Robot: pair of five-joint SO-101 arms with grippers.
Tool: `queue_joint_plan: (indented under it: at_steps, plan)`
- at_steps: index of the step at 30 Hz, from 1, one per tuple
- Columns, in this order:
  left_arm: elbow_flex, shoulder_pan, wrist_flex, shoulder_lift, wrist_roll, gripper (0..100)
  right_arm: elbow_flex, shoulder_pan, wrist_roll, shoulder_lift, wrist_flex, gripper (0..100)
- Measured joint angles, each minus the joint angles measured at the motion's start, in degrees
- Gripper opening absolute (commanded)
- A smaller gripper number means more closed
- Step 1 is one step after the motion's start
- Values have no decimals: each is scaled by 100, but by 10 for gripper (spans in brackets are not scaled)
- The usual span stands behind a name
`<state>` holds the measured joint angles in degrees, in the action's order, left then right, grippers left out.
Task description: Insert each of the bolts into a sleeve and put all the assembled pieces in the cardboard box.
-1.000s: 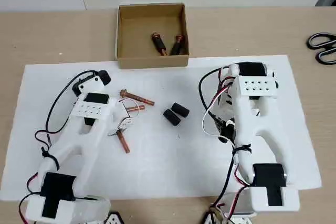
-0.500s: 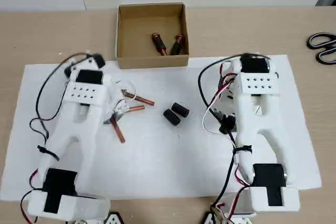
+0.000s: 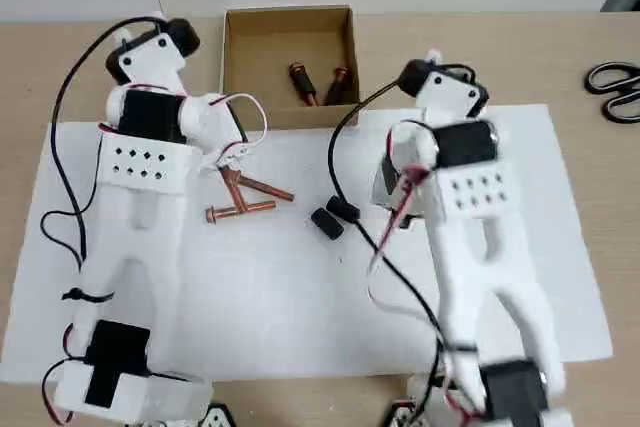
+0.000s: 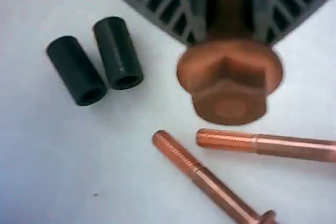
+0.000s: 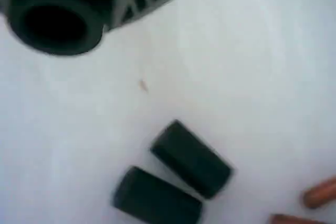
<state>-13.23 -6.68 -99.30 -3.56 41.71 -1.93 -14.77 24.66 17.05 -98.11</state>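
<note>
My left gripper [image 3: 230, 169] is shut on a copper bolt [image 4: 230, 80], which is held head up above the white paper. Beneath it lie two more copper bolts [image 3: 264, 188] [image 3: 240, 212]. To their right rest two loose black sleeves [image 3: 343, 209] [image 3: 326, 224], seen in the left wrist view as sleeves [image 4: 118, 52] [image 4: 76, 70]. My right gripper [image 3: 388, 185] hovers just right of those sleeves, shut on a third black sleeve [image 5: 50, 22] with its bore facing the camera. The cardboard box [image 3: 235, 67] at the back holds two assembled pieces [image 3: 303, 84] [image 3: 339, 85].
A white paper sheet [image 3: 300, 327] covers the table's middle, and both arms reach over it. Scissors [image 3: 615, 90] lie at the far right edge of the wooden table. Loose wires hang beside each arm.
My left gripper has lifted a bolt off the paper and carried it toward the box. My right arm has risen and swung left toward the loose sleeves.
</note>
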Motion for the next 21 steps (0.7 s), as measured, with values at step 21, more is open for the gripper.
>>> queue_joint_plan:
  at_steps: [21]
  plan:
    - [18, 114, 62, -3156, -738, 6, -2004, -527, -809, 3341, 26, 2]
